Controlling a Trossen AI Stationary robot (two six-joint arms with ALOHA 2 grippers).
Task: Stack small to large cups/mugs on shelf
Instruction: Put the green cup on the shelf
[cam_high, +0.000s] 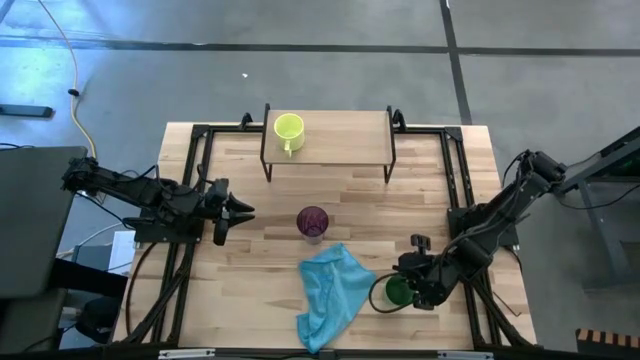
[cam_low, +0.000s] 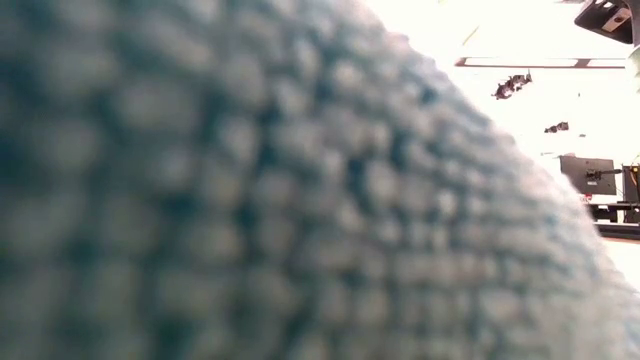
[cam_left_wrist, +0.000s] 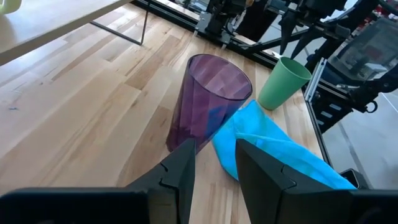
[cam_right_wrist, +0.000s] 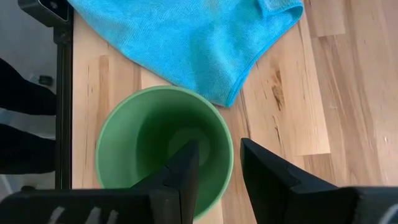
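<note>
The yellow-green mug (cam_high: 288, 128) stands on the shelf (cam_high: 345, 130) near its left end. The purple cup (cam_high: 313, 221) stands upright on the table's middle and also shows in the left wrist view (cam_left_wrist: 208, 102). My left gripper (cam_high: 243, 210) is open and level to the cup's left, and its fingers (cam_left_wrist: 180, 165) stop short of the cup. The green cup (cam_right_wrist: 163, 146) stands upright near the table's front right. My right gripper (cam_right_wrist: 217, 149) is open above it, one finger over the cup's inside and one outside its rim, touching nothing.
A light blue cloth (cam_high: 330, 295) lies crumpled between the two cups, close to the green cup (cam_high: 397, 292). It fills the low view (cam_low: 250, 200). Black frame rails (cam_high: 455, 180) run along the table's left and right sides. Bare table lies between the shelf and the purple cup.
</note>
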